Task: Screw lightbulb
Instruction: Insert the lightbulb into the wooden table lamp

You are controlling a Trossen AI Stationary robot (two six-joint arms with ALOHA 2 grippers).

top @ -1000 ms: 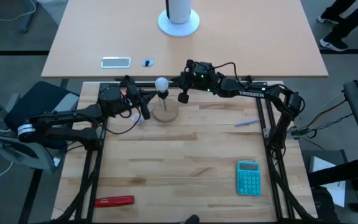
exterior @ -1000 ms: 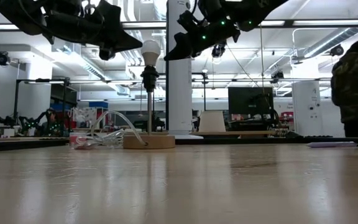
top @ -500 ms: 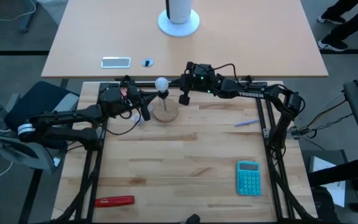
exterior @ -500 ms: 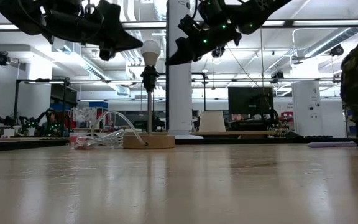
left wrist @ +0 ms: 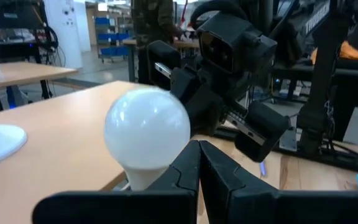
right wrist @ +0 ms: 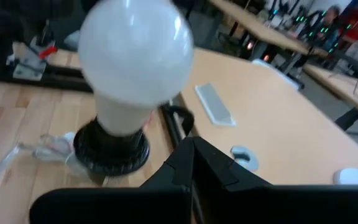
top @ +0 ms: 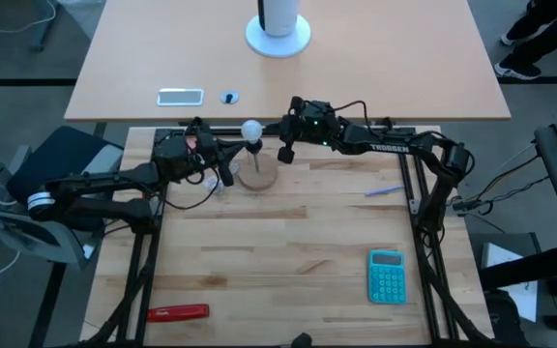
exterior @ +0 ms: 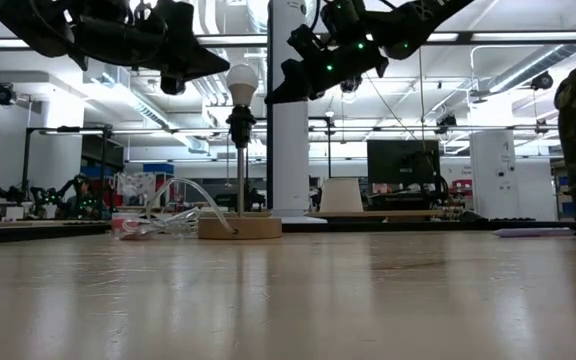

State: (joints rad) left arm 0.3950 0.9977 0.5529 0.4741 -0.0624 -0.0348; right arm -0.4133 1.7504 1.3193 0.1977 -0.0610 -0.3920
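The lightbulb (top: 250, 129) sits on top of a black socket (exterior: 241, 124) on a thin post, which stands upright on a round wooden base (top: 257, 172) near the far edge of the table (top: 288, 251), a little left of its middle. The left gripper (top: 222, 164) hangs just beside the bulb on the left, and its fingers (left wrist: 194, 177) are pressed together with nothing between them. The right gripper (top: 285, 148) hangs just beside the bulb on the right, also closed and holding nothing; its fingers (right wrist: 194, 165) meet in one line. Neither gripper touches the bulb, but the room around it is narrow, because the two arms stand on both sides.

A clear bag (exterior: 163, 215) lies by the base on its left side. The middle and the near part of the table are open. A teal calculator (top: 387, 274) lies near the right edge, a red tool (top: 178, 312) at the near left corner, and a pale pen (top: 382, 191) toward the right edge, all well apart from the bulb.
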